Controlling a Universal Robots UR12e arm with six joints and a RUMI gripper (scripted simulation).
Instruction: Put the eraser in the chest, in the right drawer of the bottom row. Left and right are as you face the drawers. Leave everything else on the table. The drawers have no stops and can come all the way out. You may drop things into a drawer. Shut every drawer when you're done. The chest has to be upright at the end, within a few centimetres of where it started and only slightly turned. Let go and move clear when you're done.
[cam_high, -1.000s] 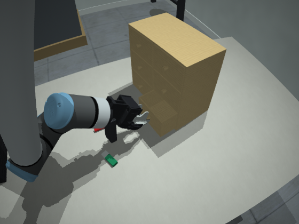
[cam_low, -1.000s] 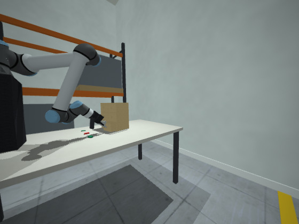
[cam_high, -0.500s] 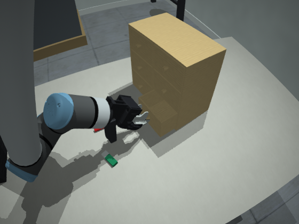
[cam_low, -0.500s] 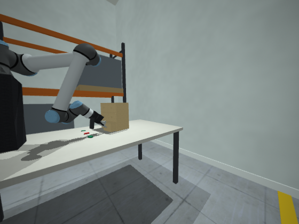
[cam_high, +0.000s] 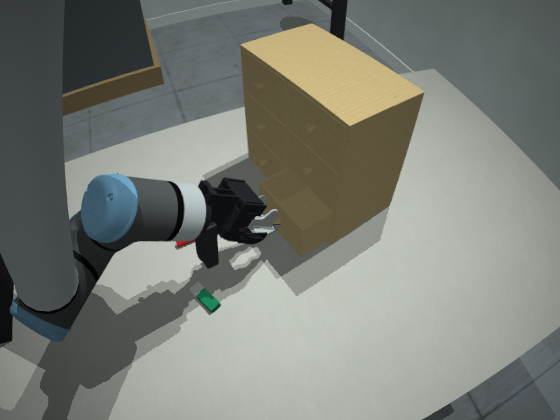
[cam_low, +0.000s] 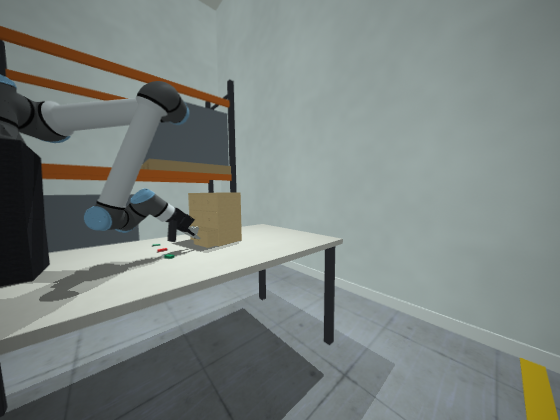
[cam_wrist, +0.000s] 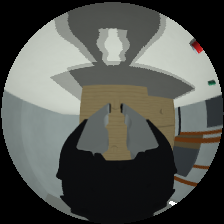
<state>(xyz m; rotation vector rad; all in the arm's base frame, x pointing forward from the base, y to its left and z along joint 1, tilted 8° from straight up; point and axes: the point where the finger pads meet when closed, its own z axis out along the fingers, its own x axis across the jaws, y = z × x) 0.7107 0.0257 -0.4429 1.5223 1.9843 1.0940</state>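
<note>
The wooden chest (cam_high: 325, 135) stands upright on the table with its drawers facing my arm. The right drawer of the bottom row (cam_high: 297, 215) is pulled partly out. My gripper (cam_high: 269, 223) is level with that drawer's front and shut on its knob; in the wrist view the fingers close around the knob on the drawer front (cam_wrist: 125, 125). A small green block with a grey end (cam_high: 207, 300) lies on the table in front of the arm. I cannot tell if it is the eraser. The gripper and chest also show in the exterior view (cam_low: 194, 232).
A small red thing (cam_high: 183, 244) lies half hidden under my wrist and shows in the wrist view (cam_wrist: 197, 47). Another small green thing (cam_low: 153, 245) lies farther back. The other drawers are shut. A shelf rack (cam_low: 150, 170) stands behind the table.
</note>
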